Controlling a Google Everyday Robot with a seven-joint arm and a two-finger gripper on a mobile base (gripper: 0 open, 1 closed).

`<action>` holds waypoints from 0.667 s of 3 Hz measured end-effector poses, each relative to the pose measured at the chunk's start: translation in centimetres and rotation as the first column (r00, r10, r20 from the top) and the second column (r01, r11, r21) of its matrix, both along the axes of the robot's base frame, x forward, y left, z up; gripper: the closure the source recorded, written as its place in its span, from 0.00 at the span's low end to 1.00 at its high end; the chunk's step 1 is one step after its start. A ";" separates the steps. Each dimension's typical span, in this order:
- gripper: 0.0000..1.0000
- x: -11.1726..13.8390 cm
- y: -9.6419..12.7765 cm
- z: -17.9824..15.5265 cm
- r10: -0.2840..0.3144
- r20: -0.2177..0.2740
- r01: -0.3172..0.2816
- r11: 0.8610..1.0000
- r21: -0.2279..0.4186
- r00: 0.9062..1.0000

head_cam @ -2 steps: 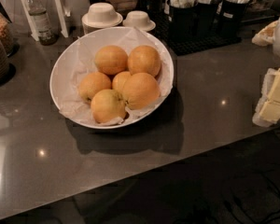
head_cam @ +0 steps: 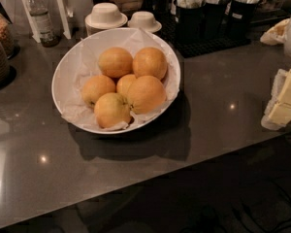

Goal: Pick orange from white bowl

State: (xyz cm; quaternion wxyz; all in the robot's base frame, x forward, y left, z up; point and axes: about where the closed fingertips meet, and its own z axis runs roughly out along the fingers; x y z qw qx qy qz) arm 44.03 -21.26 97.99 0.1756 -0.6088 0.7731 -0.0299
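Camera view: one white bowl (head_cam: 68, 67) stands on the dark grey table (head_cam: 223, 125), left of centre. It is wide and shallow and lined with crinkled white paper (head_cam: 77, 111).

Six oranges lie inside on the paper, touching one another in a close heap. Two sit at the back, side by side. One sits at the left, and one in the middle is partly hidden by its neighbours. Two sit at the front.

The front-right orange (head_cam: 145, 94) is the largest showing. It is round and deep orange with a dull dimpled peel, and it rests against the middle fruit and the front-left one (head_cam: 111, 110). The front-left one is paler, with a dark mark near its top.

The gripper (head_cam: 282, 103) is at the right edge, pale yellow-white, well above the table and well apart from the bowl. It has hold of nothing that can be seen. It is open.

Behind the bowl stand two small upturned white dishes (head_cam: 105, 14), side by side. One bottle (head_cam: 39, 19) with a dark cap stands at the back left. Three black holders (head_cam: 189, 21) stuffed with white items stand in a row at the back right.
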 end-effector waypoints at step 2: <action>0.00 1.9 5.2 4.0 0.189 0.216 -0.225 0.961 0.158 0.958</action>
